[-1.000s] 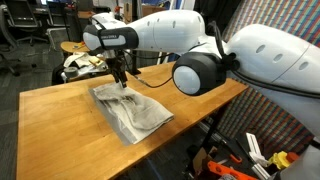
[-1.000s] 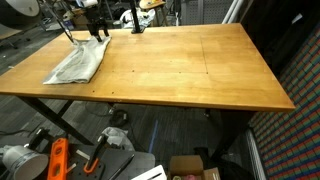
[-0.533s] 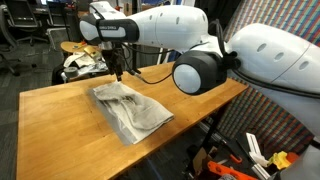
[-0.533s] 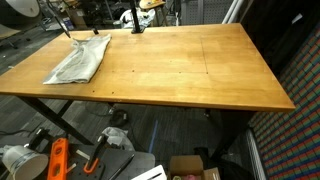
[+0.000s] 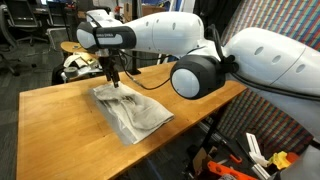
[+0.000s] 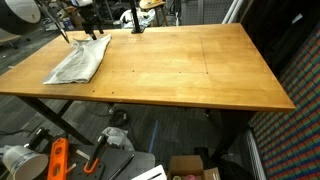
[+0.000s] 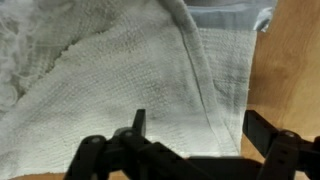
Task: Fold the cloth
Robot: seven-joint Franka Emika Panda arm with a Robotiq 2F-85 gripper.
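Note:
A grey-white cloth (image 5: pixel 130 110) lies crumpled and partly folded on the wooden table (image 5: pixel 60 120). In an exterior view it lies at the table's far left corner (image 6: pixel 80 60). My gripper (image 5: pixel 112 78) hangs just above the cloth's far end, with nothing in it. In the wrist view the cloth (image 7: pixel 120 70) fills most of the picture, with a folded hem running down it. My gripper (image 7: pixel 195 125) is open, its two dark fingers spread wide over the cloth.
The bare table top (image 6: pixel 190 65) stretches wide beside the cloth. Chairs and clutter (image 5: pixel 80 62) stand behind the table. Tools lie on a small dark stand in front of the table, with a box beside it.
My gripper has shifted slightly along the cloth's far end and stays above it. The cloth has barely changed shape.

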